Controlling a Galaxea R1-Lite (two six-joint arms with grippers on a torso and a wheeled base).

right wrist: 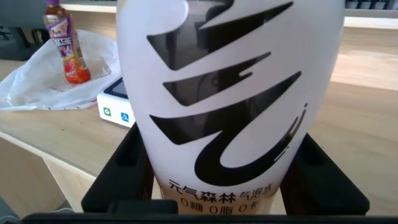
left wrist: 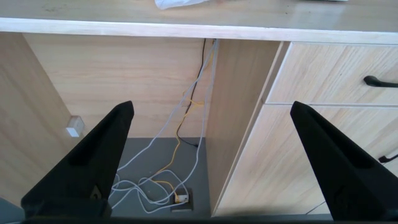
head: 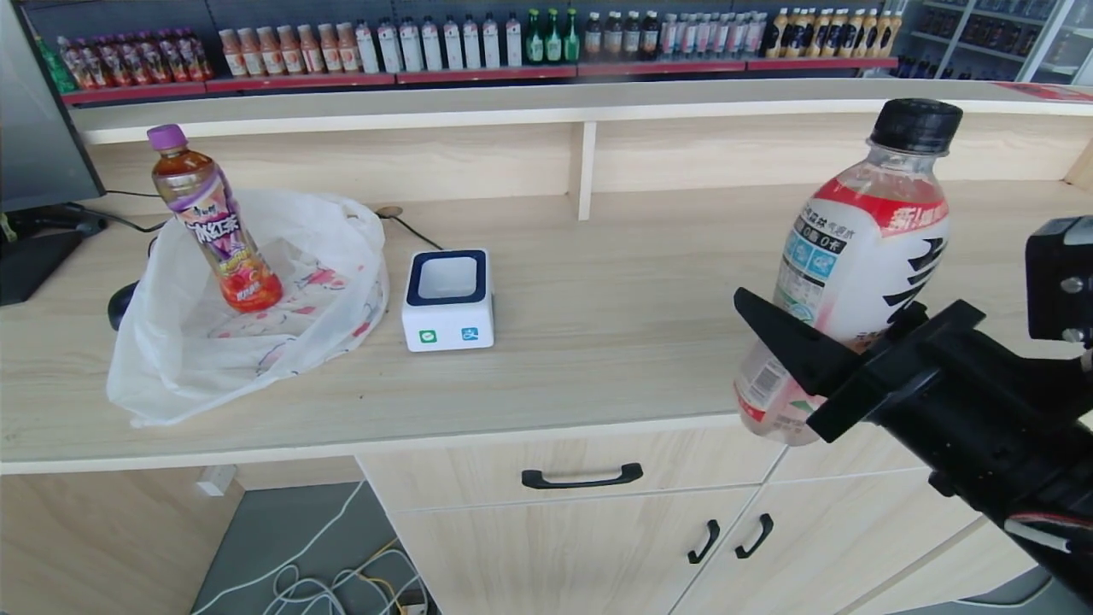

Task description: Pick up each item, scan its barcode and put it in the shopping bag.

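My right gripper is shut on a clear bottle with a black cap and a red-and-white label, held upright above the counter's front edge at the right. Close up, the same bottle shows its white label between the black fingers. A white barcode scanner sits mid-counter. Left of it lies the white shopping bag, with a purple-capped tea bottle standing on it. My left gripper hangs open below the counter, facing the cabinet and floor cables.
The wooden counter has a raised back shelf and a divider. A monitor stand and a black mouse sit at the far left. Drawers with black handles are under the counter. Shelves of bottled drinks line the back wall.
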